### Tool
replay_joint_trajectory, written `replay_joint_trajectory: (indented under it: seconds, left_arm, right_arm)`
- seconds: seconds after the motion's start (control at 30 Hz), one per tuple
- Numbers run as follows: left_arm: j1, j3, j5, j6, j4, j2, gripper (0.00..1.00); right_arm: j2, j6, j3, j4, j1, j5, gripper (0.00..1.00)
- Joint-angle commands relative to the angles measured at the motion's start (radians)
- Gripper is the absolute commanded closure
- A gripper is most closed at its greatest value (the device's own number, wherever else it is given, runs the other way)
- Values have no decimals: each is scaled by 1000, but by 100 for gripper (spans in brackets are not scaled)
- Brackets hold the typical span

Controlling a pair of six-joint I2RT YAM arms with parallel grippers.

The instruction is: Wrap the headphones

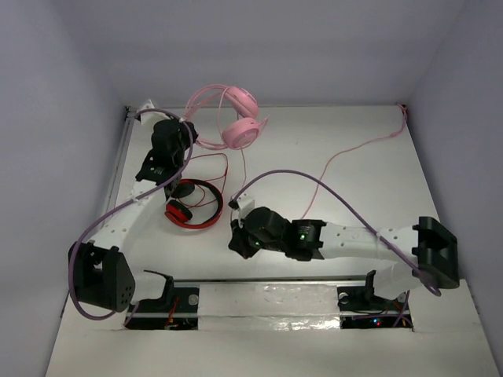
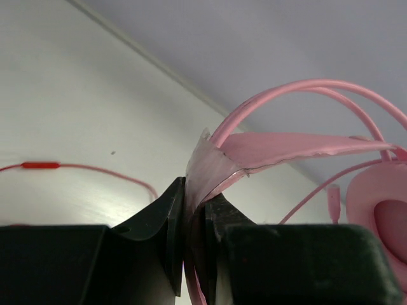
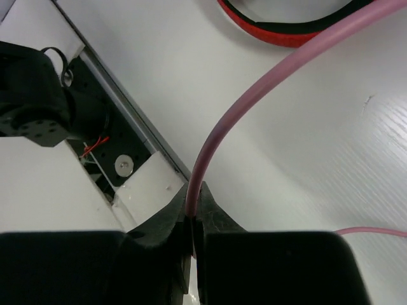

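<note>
At the bottom of the top view the mounting rail (image 1: 267, 280) is seen. Just above it, in the lower middle of the frame, sits the right gripper (image 1: 238, 238), reached across from the lower right. In the right wrist view its jaws are pressed together at the lower centre, and a pink cable (image 3: 216, 136) is pinched between them. The cable is seen curving away to the upper right of that frame, and it appears to be the lead of the headphones (image 1: 240, 132). A thinner stretch of pink lead is seen at the lower right edge, lying on the table (image 1: 369, 173). In the top view a thicker purple lead (image 1: 283, 173) is arched over the right arm. To the left of the right gripper, near it but apart, the red-and-black headphones (image 1: 179, 212) are laid flat. Their red cable (image 1: 225, 162) is looped above them. Further up, at the upper left, the left gripper (image 1: 187, 133) is met at the headband of the headphones. In the left wrist view its jaws are clamped on the pale, translucent headband strap (image 2: 299, 146), with two thin pink wire hoops arched above and one padded ear cup (image 2: 381, 216) seen at the right edge. The headphones are thus found at the top centre of the top view, against the back wall (image 1: 314, 55), held by the left gripper.
</note>
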Motion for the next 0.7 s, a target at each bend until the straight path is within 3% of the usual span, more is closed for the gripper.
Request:
replay_joint_trajectory:
  seconds: [0.0,0.2,0.33,0.67]
  left_arm:
    - [-65,-60,-96,35,91,-50,100]
    - [-202,-189,-137,73,150,-70,100]
    - [-275,-234,-26,112,196,-72,100]
    - [-295,-252,76,224,102,-81,100]
  right_arm:
    - [-78,-49,118,-162,9,68,100]
    - [-107,-129,249,-338,9,180,100]
    - [-97,-184,323,-401,9,226,100]
    - [-127,-243,378,-492,-55,318,100]
